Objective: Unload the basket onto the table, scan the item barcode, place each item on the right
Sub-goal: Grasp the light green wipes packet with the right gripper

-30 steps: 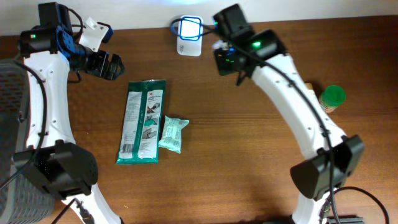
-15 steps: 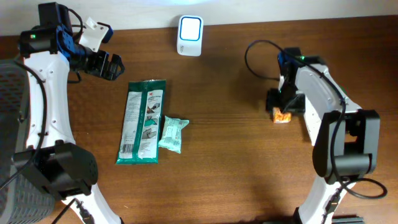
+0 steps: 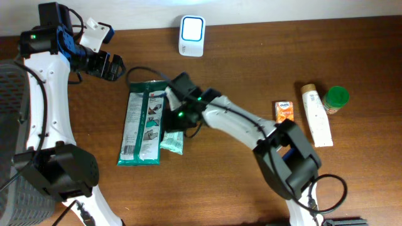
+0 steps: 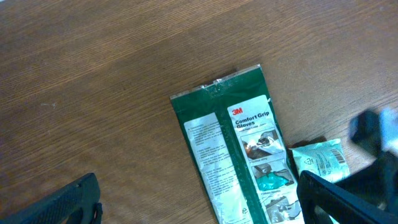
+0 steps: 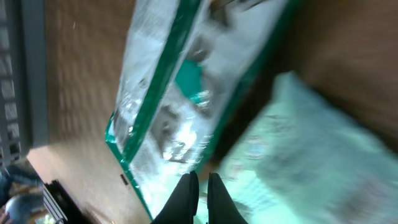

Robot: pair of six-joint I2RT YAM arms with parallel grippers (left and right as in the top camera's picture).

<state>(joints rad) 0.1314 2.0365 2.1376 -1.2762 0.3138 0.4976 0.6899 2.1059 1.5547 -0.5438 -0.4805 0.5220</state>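
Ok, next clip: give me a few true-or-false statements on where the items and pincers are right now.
1. Nothing is held at the scanner. True.
2. The glove pack lies flat beside the mint pouch. True.
3. The right pincer is at the scanner. False: it is shut, over the glove pack and mint pouch.
4. The left pincer grips the glove pack. False: it is open and empty, apart from it.

Items were counted as follows: one green glove pack (image 3: 141, 125), one teal packet (image 3: 173, 143), one orange carton (image 3: 284, 112), one white tube (image 3: 316, 116), one green-capped jar (image 3: 336, 99), one white scanner (image 3: 191, 36). Two robot arms (image 3: 45, 88) (image 3: 239, 122) and one grey basket (image 3: 9, 125) were also recorded
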